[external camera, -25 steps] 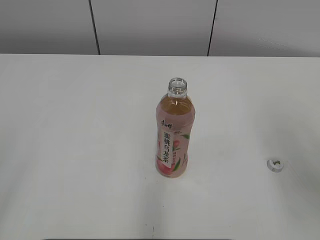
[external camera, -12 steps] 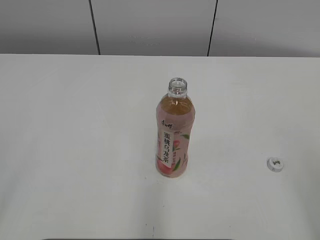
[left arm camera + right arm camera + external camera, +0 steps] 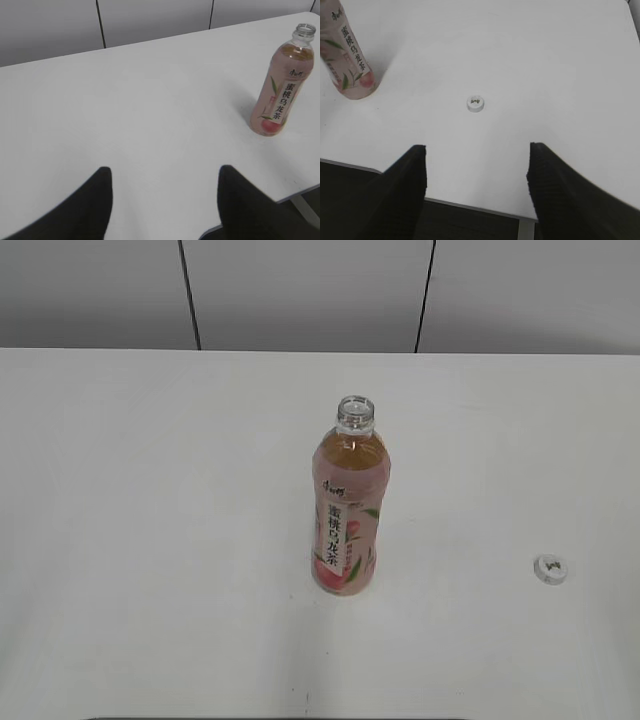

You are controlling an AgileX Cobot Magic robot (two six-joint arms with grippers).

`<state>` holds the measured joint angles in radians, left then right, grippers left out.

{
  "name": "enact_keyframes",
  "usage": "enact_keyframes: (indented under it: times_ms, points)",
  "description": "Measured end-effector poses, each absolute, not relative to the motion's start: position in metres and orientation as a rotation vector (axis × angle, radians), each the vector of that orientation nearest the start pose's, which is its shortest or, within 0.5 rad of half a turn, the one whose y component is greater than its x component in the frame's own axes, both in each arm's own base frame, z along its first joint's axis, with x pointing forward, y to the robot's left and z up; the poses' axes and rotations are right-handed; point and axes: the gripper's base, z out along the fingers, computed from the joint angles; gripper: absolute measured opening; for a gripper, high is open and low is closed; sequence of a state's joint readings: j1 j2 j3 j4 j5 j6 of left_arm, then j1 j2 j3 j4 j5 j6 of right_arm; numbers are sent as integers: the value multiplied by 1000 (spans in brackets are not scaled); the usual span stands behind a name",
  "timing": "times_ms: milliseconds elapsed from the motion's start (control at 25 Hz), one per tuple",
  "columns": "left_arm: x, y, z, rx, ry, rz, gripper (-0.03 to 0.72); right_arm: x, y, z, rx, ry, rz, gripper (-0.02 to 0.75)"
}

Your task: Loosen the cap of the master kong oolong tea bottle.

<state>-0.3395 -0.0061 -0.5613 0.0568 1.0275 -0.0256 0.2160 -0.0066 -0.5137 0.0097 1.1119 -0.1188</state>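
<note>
My exterior camera looks down at a slant across the white table (image 3: 150, 540) toward the grey panelled wall (image 3: 300, 290); the slim clear plastic bottle of amber tea with a pink label (image 3: 349, 505) stands mid-frame, fairly near. My left wrist camera sits low and farther back, with that bottle (image 3: 282, 82) at upper right. My right wrist camera looks steeply down, sharing the bottle (image 3: 345, 55) at upper left and the small round white cap (image 3: 476, 104) at centre.
</note>
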Motion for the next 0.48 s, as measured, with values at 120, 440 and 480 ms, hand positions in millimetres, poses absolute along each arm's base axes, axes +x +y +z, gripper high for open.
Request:
enact_keyframes:
  times_ms: [120, 440, 480]
  points:
    - [-10, 8, 297, 301, 1923, -176, 406, -9, -2, 277, -342, 2047, 70, 481]
    - [-10, 8, 297, 300, 1922, -175, 406, -9, -1, 277, -340, 2042, 76, 481]
    - [-10, 8, 297, 300, 1922, -175, 406, -9, -1, 277, -340, 2042, 76, 481]
